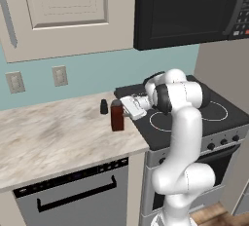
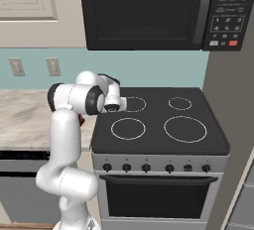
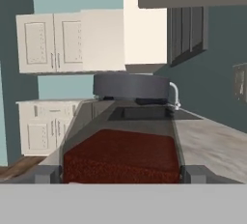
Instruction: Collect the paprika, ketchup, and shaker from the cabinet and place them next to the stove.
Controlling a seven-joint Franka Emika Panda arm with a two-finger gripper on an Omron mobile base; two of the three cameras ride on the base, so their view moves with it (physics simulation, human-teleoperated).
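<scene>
From the left base view I see my pincer (image 1: 127, 109) reaching sideways from the stove (image 1: 214, 118) toward the paprika (image 1: 116, 115), which stands upright on the marble bench (image 1: 53, 137) just beside the stove's left edge. The jar is dark red-brown with a greyish cap. In the hand view the paprika (image 3: 119, 156) sits right up against the camera, its red body spanning the space between the 2 dark fingertips (image 3: 47, 174), with the grey cap above it. The fingers stand wide, 1 on each side of the jar, and I think there is a sliver of gap at each tip, so I read the pincer as spread open around the jar rather than clamped on it; the view is too close to be sure about contact.

The shaker (image 1: 103, 106), a tiny black cylinder, stands upright on the bench just to the left of the paprika and a little farther back, near it but apart.

In the right base view the arm's elbow blocks most of the jar; only a thin red edge of the paprika (image 2: 81, 120) peeks out beside the arm, left of the stove (image 2: 198, 144). The black glass cooktop shows 4 white ring marks.

Above, the beige cabinet (image 1: 68, 15) has its panelled door shut in the left base view, with the black microwave (image 1: 189, 6) to its right over the stove. 2 wall outlets (image 1: 59, 76) sit on the blue backsplash, and a dishwasher (image 1: 73, 196) sits under the bench
</scene>
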